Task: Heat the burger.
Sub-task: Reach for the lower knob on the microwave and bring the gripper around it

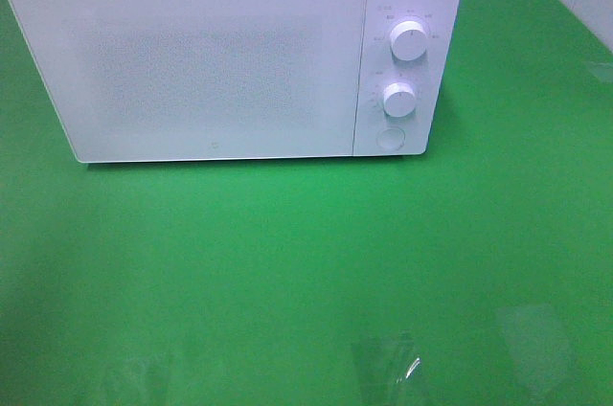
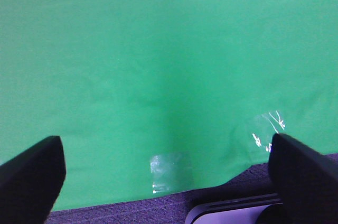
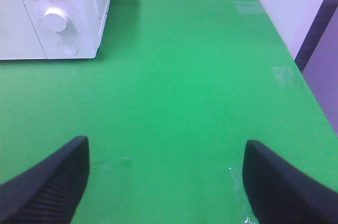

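The burger is out of view in every frame. A white microwave (image 1: 230,56) stands at the back of the green table with its door shut and its knobs on the right side; its knob corner (image 3: 55,18) also shows in the right wrist view. My left gripper (image 2: 166,174) hangs open over bare green cloth near the table's front edge, its black fingers (image 2: 31,174) wide apart with nothing between them. My right gripper (image 3: 166,179) is open too, empty, over the green surface to the right of the microwave. Neither arm appears in the exterior high view.
Patches of clear tape (image 1: 397,368) hold the green cloth (image 1: 306,262) down near the front edge. A white wall (image 3: 285,2) borders the table on the right. A purple floor (image 2: 132,208) and a grey base (image 2: 232,211) lie beyond the front edge.
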{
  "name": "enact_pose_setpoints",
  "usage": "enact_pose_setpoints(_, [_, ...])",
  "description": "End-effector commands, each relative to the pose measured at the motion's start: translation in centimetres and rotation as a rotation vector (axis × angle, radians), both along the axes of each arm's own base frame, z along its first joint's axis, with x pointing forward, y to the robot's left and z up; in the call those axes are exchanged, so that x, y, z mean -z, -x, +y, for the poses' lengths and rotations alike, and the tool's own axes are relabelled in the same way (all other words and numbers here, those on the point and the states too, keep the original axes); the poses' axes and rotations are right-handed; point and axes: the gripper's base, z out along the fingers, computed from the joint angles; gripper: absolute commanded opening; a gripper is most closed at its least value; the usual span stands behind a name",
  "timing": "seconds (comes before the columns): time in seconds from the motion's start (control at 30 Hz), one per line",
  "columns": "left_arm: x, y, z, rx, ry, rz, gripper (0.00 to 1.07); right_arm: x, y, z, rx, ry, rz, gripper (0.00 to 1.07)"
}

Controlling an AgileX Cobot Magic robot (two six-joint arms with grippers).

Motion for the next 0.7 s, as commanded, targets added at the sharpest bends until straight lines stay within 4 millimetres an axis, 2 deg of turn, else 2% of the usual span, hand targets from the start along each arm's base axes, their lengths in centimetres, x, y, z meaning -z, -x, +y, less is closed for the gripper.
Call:
enact_pose_setpoints(0.03, [1.7,3.1,0.4,0.008,0.01,-0.014,0.99,-0.1,0.4,0.0,-0.002,0.003,-0.039,0.76])
enact_pose_setpoints(0.07, [1.7,3.1,0.4,0.008,0.01,-0.014,0.99,-0.1,0.4,0.0,-0.002,0.003,-0.039,0.76])
enact_pose_setpoints(0.1, [2.4,4.2,0.6,0.022,0.003,-0.035,0.99,-0.1,0.4,0.0,-0.002,0.003,-0.039,0.76])
enact_pose_setpoints(0.13, [2.4,4.2,0.6,0.022,0.003,-0.035,0.99,-0.1,0.4,0.0,-0.002,0.003,-0.039,0.76])
enact_pose_setpoints(0.2, [3.5,5.5,0.8,0.027,0.005,-0.07,0.99,-0.1,0.4,0.0,-0.002,0.003,-0.039,0.76])
enact_pose_setpoints(0.33, [4.8,6.5,1.0,0.026,0.012,-0.105,0.99,-0.1,0.4,0.0,-0.002,0.003,-0.039,0.76])
enact_pose_setpoints(0.37, [4.8,6.5,1.0,0.026,0.012,-0.105,0.99,-0.1,0.4,0.0,-0.002,0.003,-0.039,0.76])
enact_pose_setpoints(0.43, [6.2,6.7,1.1,0.026,0.012,-0.109,0.99,-0.1,0.4,0.0,-0.002,0.003,-0.039,0.76])
enact_pose_setpoints(0.53, [6.6,6.7,1.1,0.026,0.014,-0.117,0.99,-0.1,0.4,0.0,-0.002,0.003,-0.039,0.76])
enact_pose_setpoints(0.63, [6.8,6.3,0.9,0.023,0.04,-0.207,0.99,-0.1,0.4,0.0,-0.002,0.003,-0.039,0.76])
enact_pose_setpoints(0.7, [7.2,6.4,0.9,0.025,0.043,-0.182,0.99,-0.1,0.4,0.0,-0.002,0.003,-0.039,0.76])
